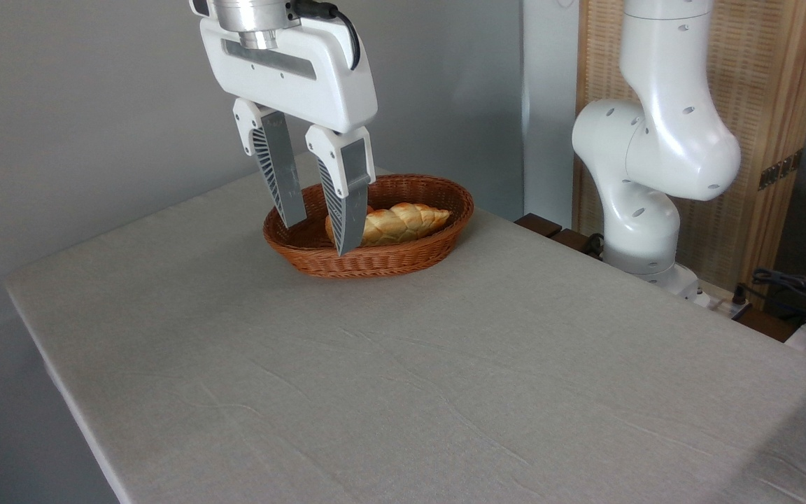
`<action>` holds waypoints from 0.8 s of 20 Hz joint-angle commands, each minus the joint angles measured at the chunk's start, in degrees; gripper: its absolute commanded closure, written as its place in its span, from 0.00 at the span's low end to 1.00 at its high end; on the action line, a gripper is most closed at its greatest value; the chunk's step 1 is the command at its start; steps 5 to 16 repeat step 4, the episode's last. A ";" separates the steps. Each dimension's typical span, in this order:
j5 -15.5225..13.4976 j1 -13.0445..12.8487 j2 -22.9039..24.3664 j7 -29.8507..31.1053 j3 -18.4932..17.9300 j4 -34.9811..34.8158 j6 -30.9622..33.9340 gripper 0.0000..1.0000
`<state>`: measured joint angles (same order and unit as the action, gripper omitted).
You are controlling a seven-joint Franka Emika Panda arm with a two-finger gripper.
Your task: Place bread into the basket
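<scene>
Reddish-brown woven wicker: one oval basket (pixel 375 260), shallow, flared rim, standing on the table (pixel 445 378) behind and below the jaws as the camera sees them.

Golden-orange braided bread (pixel 403 222): one long loaf, glossy knobbly segments, one pointed end showing to the right of the jaws. It lies inside the basket, lengthwise, resting on the bottom. Its left end is hidden behind the right-hand finger.

White gripper (pixel 319 238): two long grey ribbed fingers (pixel 284 175) pointing down, tips a little apart from each other. The jaws stand open and hold nothing. The tips overlap the left part of the basket in the picture; whether they hang over it or in front of it cannot be told. The right-hand tip overlaps the basket's near wall, the left-hand tip overlaps the basket's inside. No contact with the loaf is visible.

Pale grey cloth: covers the whole table, lightly creased, spreading wide in front of and to either side of the jaws.

White robot arm base (pixel 644 182): jointed, well to the right of the jaws, beyond the table's far edge, before a slatted wooden screen (pixel 774 84).

Dark cables (pixel 795 287): far right of the jaws, off the table.
</scene>
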<state>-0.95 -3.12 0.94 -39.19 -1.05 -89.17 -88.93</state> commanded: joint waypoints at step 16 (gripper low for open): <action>0.60 -0.57 0.03 -0.71 -0.27 0.58 -0.90 0.00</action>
